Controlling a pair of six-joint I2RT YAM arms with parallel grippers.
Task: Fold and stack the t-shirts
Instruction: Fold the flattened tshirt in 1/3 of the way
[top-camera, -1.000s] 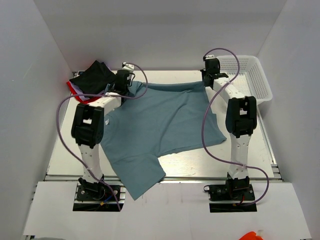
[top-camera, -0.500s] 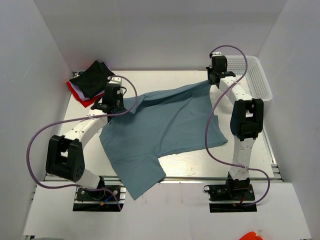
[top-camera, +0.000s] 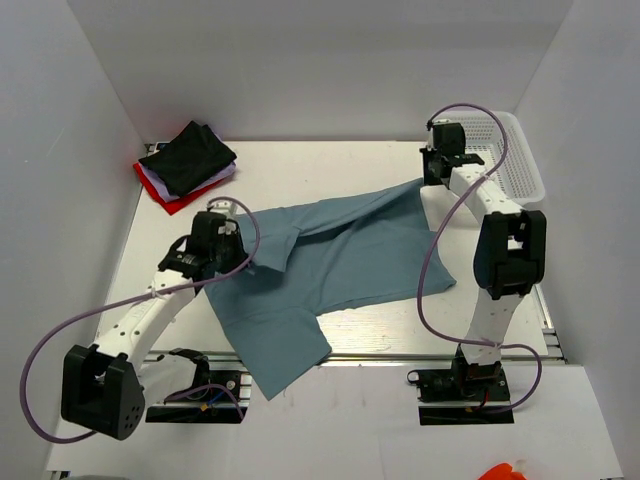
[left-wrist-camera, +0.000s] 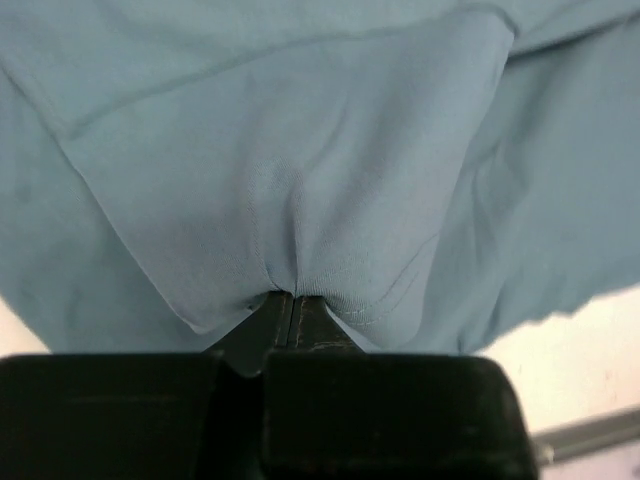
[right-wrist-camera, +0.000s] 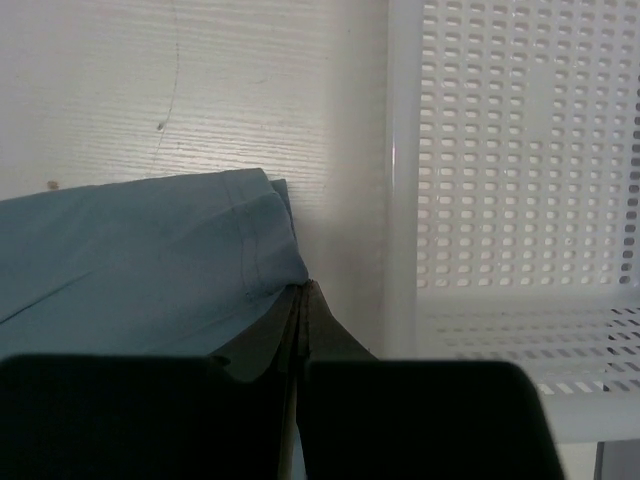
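The dusty blue-teal t-shirt (top-camera: 340, 250) lies spread over the middle of the table, its near part hanging over the front edge. My left gripper (top-camera: 243, 246) is shut on its hemmed left edge (left-wrist-camera: 300, 240), folded over toward the near left. My right gripper (top-camera: 428, 180) is shut on the shirt's far right corner (right-wrist-camera: 200, 260), beside the basket. A folded black t-shirt (top-camera: 187, 157) lies on red and lavender ones (top-camera: 160, 186) at the far left corner.
A white plastic mesh basket (top-camera: 505, 150) stands at the far right, close to my right gripper; its wall (right-wrist-camera: 400, 180) fills the right of the right wrist view. Purple cables loop from both arms. White walls enclose the table.
My left gripper has pulled the shirt's far left edge toward the near left, folding it over. My right gripper has shifted slightly right and toward the near side with its corner.
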